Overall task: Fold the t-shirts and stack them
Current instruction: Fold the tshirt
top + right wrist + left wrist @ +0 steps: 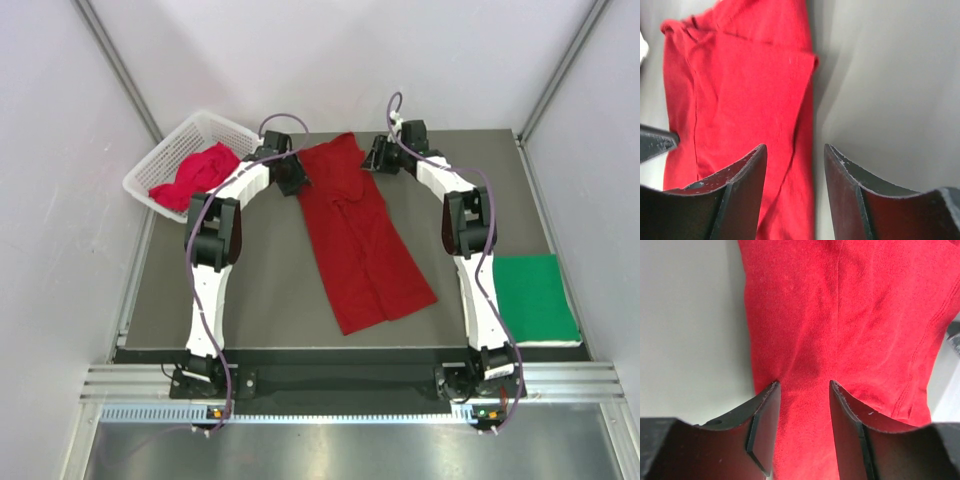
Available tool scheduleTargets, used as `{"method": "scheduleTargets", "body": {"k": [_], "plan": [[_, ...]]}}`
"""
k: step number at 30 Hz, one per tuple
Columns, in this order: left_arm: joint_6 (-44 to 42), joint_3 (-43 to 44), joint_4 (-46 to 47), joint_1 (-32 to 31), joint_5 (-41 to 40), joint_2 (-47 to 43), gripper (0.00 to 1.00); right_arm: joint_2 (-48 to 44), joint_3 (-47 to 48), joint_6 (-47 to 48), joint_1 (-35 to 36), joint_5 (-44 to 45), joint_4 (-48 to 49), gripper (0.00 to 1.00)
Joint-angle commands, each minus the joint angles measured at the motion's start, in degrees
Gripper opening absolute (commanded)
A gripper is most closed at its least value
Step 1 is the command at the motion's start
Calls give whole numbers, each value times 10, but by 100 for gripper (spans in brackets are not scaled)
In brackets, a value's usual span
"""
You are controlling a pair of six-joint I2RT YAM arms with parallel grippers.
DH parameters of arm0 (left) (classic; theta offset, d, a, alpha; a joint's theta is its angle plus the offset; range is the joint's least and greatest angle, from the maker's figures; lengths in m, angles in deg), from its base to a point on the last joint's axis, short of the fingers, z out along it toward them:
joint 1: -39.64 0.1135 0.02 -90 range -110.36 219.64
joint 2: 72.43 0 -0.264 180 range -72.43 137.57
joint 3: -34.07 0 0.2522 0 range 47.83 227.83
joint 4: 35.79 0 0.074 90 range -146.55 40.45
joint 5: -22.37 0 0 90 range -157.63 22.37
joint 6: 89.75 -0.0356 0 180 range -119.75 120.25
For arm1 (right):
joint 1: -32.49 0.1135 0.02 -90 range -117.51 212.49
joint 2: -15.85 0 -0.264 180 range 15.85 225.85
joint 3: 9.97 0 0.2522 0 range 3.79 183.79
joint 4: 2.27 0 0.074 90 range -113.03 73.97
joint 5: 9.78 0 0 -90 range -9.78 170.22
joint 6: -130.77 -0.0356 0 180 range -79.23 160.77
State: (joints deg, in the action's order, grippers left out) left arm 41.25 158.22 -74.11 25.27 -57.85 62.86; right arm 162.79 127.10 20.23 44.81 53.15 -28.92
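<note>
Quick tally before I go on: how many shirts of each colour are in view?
Dark red shirt, spread on the table: 1
Pinkish red shirt, heaped in the white basket: 1 seen; any beneath are hidden
Green shirt, folded at the table's right edge: 1
Total: 3 shirts

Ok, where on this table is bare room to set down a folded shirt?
Widest bare patch: between the left arm and the red shirt. Another: far right corner, beyond the green shirt. The strip between red shirt and right arm is narrow. Crowded at the far edge: left hand and right hand flank the shirt.
</note>
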Motion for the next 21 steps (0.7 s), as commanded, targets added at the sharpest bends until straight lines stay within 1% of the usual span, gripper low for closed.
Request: {"method": "scheduleTargets", "body": {"k": [1,7,9,12,15,16,17,18,21], "plan": [[-23,25,-38,2,-42,16,50,25,52,-21,-5,-11,53,50],[-21,45,-37,3,-38,38,50,51,59,-59,-3,-20,73,45],[-22,54,-37,3,-35,44,49,56,61,-68,0,-22,79,45],[-24,60,-32,3,-34,53,49,63,62,-75,3,-24,89,42],[-26,62,-25,3,-33,60,48,68,62,-89,6,-28,102,29],[-28,64,-24,3,-33,63,48,68,62,-87,4,-22,104,13],[-29,72,-23,3,-29,67,48,66,60,-90,3,-17,104,4],[-32,76,-22,3,-22,75,48,59,52,-93,0,-6,109,0],[-35,104,-14,3,-13,95,47,35,19,-110,-7,14,144,0]]}}
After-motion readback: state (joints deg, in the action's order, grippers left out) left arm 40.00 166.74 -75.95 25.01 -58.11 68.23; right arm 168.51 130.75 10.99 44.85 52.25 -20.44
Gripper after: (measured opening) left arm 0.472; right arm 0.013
